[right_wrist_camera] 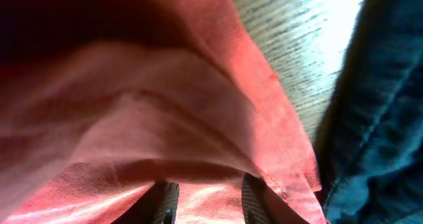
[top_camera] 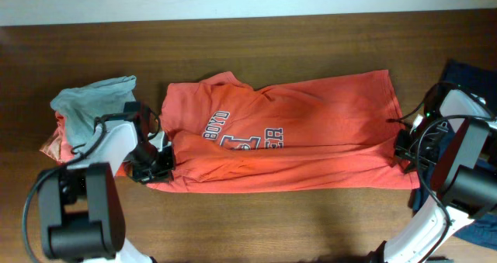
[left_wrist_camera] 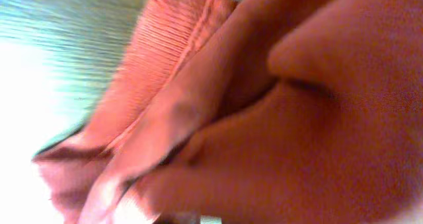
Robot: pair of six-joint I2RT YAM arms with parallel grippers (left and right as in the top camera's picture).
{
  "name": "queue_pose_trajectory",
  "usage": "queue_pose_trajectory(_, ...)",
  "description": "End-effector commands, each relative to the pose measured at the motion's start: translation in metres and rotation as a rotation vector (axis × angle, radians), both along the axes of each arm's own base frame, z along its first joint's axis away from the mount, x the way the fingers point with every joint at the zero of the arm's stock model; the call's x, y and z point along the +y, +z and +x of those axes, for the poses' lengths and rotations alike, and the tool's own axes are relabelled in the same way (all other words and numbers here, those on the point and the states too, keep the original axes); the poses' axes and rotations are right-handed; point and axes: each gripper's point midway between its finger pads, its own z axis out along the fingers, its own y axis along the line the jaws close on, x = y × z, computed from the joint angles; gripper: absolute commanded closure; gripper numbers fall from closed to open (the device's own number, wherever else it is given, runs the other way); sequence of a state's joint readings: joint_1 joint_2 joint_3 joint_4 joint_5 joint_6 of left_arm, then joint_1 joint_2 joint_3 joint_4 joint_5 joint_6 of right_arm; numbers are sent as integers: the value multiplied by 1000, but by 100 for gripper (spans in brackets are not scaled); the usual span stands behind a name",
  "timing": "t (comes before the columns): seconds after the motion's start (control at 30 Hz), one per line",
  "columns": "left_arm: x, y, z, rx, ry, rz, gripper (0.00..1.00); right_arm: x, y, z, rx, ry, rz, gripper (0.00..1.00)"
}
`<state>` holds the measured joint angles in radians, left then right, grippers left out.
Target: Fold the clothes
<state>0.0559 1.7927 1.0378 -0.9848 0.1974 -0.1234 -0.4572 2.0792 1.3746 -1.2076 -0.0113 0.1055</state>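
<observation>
Coral shirt (right_wrist_camera: 165, 118) fills both wrist views: right hand (right_wrist_camera: 205, 194) is part open at its hem; left hand (top_camera: 159, 164) sits buried in cloth, its grip impossible to tell. Best lift both ends level and taut.

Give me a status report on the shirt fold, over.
Left claw at collar end, buried in cloth, grip unclear. Right claw part open at hem end. Coral-red lettered T-shirt spread across table, partly folded. Grey shirt pile and navy garment crowd the sides.
</observation>
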Motion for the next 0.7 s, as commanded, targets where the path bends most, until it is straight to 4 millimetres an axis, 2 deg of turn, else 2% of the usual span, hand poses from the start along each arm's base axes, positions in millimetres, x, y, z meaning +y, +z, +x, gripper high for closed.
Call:
queue_pose_trajectory(0.0, 7, 42, 21, -177, -3, 25, 85, -20, 30, 5, -77, -2, -114, 63)
queue_pose_trajectory(0.1, 4, 84, 40, -344, -2, 13, 77, -26, 61, 17, -185, -7, -165, 62)
queue_pose_trajectory(0.13, 4, 97, 46, -403, -2, 16, 70, -27, 71, 22, -224, -9, -179, 62)
queue_pose_trajectory(0.17, 5, 110, 54, -473, -3, 21, 51, -27, 82, 28, -277, -14, -185, 59)
queue_pose_trajectory(0.2, 5, 123, 62, -542, -3, 26, 46, -26, 89, 33, -318, -17, -185, 59)
queue_pose_trajectory(0.3, 7, 156, 89, -735, -4, 38, 43, -21, 112, 50, -454, -11, -172, 56)
queue_pose_trajectory(0.37, 8, 169, 106, -823, -3, 44, 43, -16, 121, 56, -508, 12, -152, 56)
queue_pose_trajectory(0.43, 8, 173, 122, -880, -2, 39, 43, -13, 124, 58, -525, 19, -140, 56)
queue_pose_trajectory(0.5, 6, 169, 140, -915, -8, 22, 43, -11, 124, 57, -524, 23, -126, 56)
queue_pose_trajectory(0.67, -3, 135, 180, -939, -30, -45, 43, -10, 123, 55, -517, 23, -122, 56)
